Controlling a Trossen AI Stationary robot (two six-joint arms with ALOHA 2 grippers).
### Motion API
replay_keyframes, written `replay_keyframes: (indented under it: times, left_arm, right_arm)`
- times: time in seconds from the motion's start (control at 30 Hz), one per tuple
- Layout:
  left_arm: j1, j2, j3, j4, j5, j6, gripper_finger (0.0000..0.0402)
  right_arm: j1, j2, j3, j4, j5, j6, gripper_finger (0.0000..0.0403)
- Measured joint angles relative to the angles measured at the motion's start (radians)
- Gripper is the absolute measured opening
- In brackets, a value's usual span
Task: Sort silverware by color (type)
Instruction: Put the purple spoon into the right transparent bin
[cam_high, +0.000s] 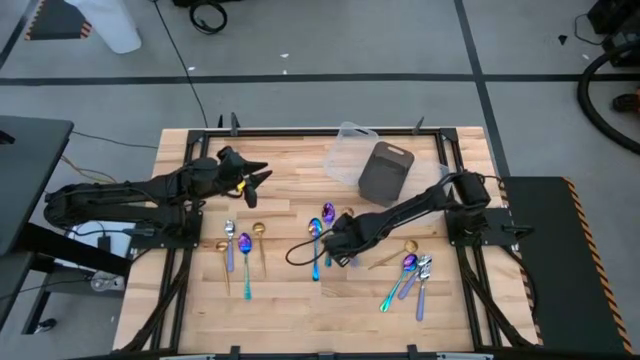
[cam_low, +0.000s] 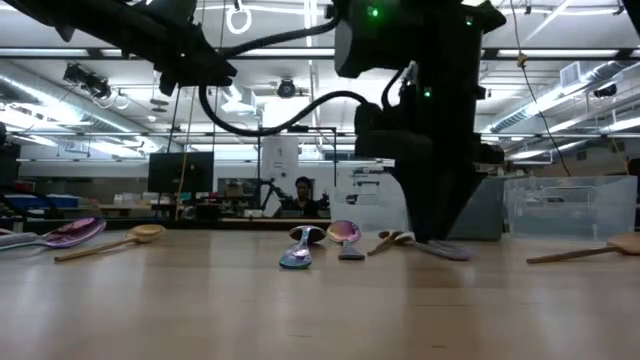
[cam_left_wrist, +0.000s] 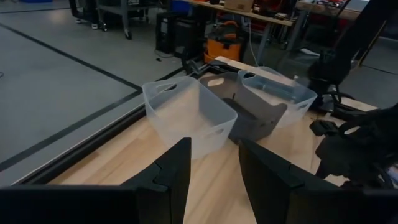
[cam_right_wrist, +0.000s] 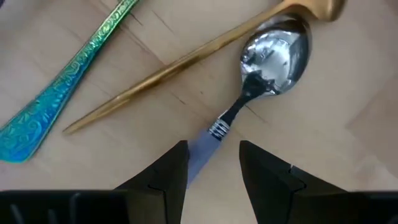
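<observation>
The silverware lies scattered on the wooden table (cam_high: 300, 310). One group of spoons (cam_high: 243, 248) is at the left, one (cam_high: 320, 232) in the middle and one (cam_high: 412, 275) at the right. My right gripper (cam_right_wrist: 214, 168) points down over the middle group, open. Its fingers stand on either side of the pale lilac handle (cam_right_wrist: 200, 152) of a silver-bowled spoon (cam_right_wrist: 275, 53), which lies flat. A gold spoon (cam_right_wrist: 180, 62) and an iridescent teal handle (cam_right_wrist: 59, 99) lie beside it. My left gripper (cam_left_wrist: 214, 171) hangs open above the far left of the table, holding nothing.
Two clear plastic trays (cam_left_wrist: 189, 115) (cam_left_wrist: 277, 93) flank a dark grey bin (cam_left_wrist: 249, 118) at the table's far edge, right of centre. The near half of the table shows bare wood between the spoon groups. A person sits in the room beyond the table (cam_low: 303, 195).
</observation>
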Motion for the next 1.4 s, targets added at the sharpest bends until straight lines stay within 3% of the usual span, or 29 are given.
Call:
replay_keyframes:
  times: [0.33, 0.63, 0.9, 1.2, 1.4]
  left_arm:
    - [0.000, 0.000, 0.000, 0.005, 0.000, -0.001, 0.0142]
    - [0.000, 0.000, 0.000, 0.006, -0.001, -0.001, 0.0142]
    - [0.000, 0.000, 0.000, 0.005, -0.001, 0.002, 0.0142]
    - [0.000, 0.000, -0.001, 0.005, -0.001, 0.002, 0.0142]
    - [0.000, 0.001, -0.001, 0.005, -0.001, 0.001, 0.0142]
  right_arm:
    - [0.009, 0.010, -0.002, -0.023, -0.055, 0.001, 0.0146]
    - [0.009, 0.005, -0.015, -0.008, -0.098, -0.018, 0.0045]
    - [-0.012, -0.006, -0.019, -0.014, -0.098, -0.024, 0.0044]
    - [-0.038, -0.098, -0.022, -0.053, -0.076, -0.039, 0.0003]
    - [-0.048, -0.141, -0.021, -0.070, -0.051, -0.062, 0.0018]
